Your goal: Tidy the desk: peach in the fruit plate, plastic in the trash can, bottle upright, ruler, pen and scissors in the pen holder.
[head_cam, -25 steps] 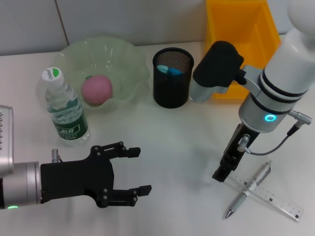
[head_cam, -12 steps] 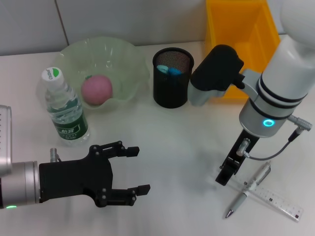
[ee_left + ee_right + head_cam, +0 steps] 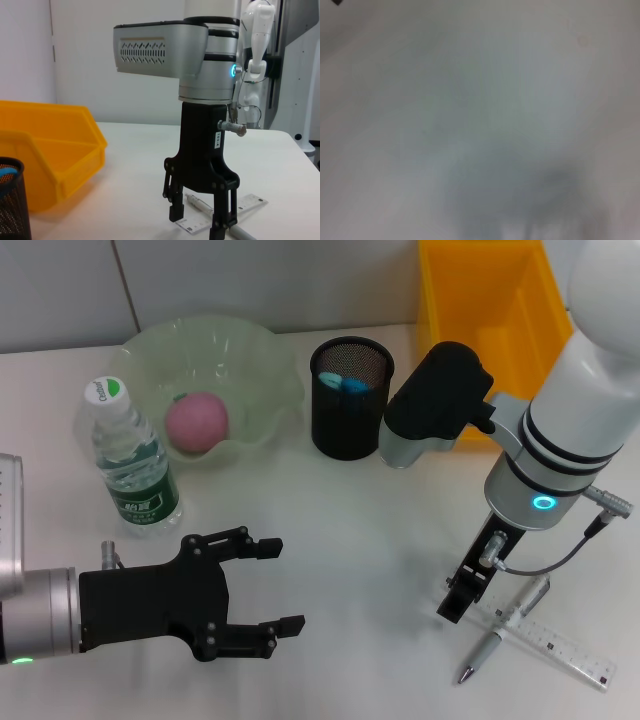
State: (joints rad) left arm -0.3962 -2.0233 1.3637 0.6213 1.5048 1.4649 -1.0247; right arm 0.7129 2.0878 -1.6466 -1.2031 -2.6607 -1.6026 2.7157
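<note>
The left pincer (image 3: 270,590) reaches in level from the near left, its fingers (image 3: 258,545) spread wide with nothing between them. The right arm points straight down at the right, and the right pincer (image 3: 200,222) hangs low over the desk (image 3: 360,530), its fingers (image 3: 173,210) parted.

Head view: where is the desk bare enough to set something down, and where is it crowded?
Bare: the middle strip between the pen holder, the left hand and the right hand. Crowded: the back left with bottle and fruit plate, and the near right, where pen crosses ruler.
</note>
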